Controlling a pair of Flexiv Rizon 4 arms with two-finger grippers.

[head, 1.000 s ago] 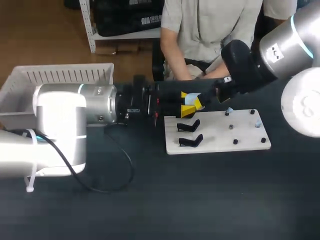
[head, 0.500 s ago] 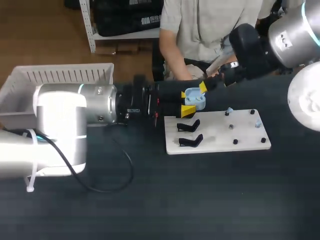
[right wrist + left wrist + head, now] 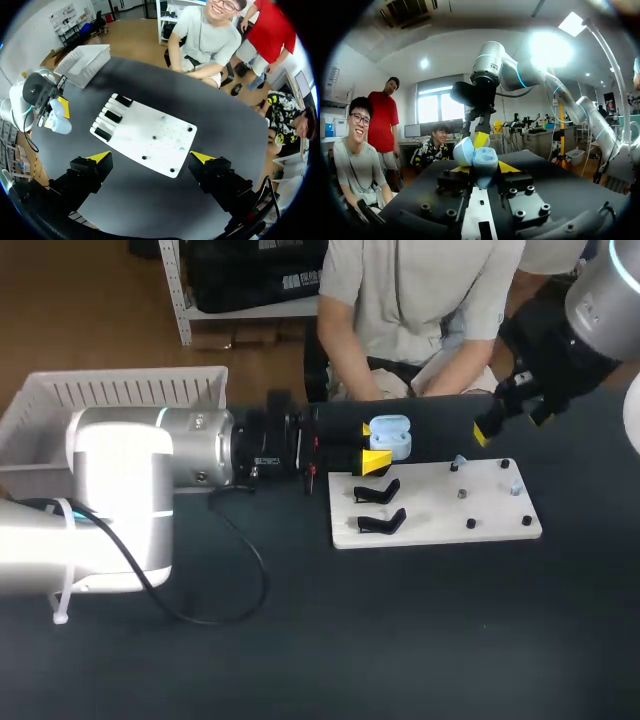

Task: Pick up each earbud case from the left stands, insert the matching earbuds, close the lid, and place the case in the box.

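My left gripper (image 3: 374, 445) is shut on a light blue earbud case (image 3: 389, 436) and holds it sideways above the back left corner of the white board (image 3: 430, 508). The case's lid stands open. From the left wrist the case (image 3: 476, 159) sits between the yellow fingertips (image 3: 508, 167). My right gripper (image 3: 510, 424) hangs open and empty, high above the board's back right. It looks down on the board (image 3: 145, 132) between its tips (image 3: 150, 157). Three black stands (image 3: 378, 491) are bare. Small pale earbuds (image 3: 458, 461) sit on pegs at the board's right.
A white slatted box (image 3: 110, 405) stands at the table's back left, seen also beyond my left arm (image 3: 85, 62). A black cable (image 3: 235, 570) loops on the dark table in front of the left arm. Several dark pegs (image 3: 470, 524) dot the board.
My right gripper has drawn back from the case, moving to the right. The left gripper has stayed in place with the case.
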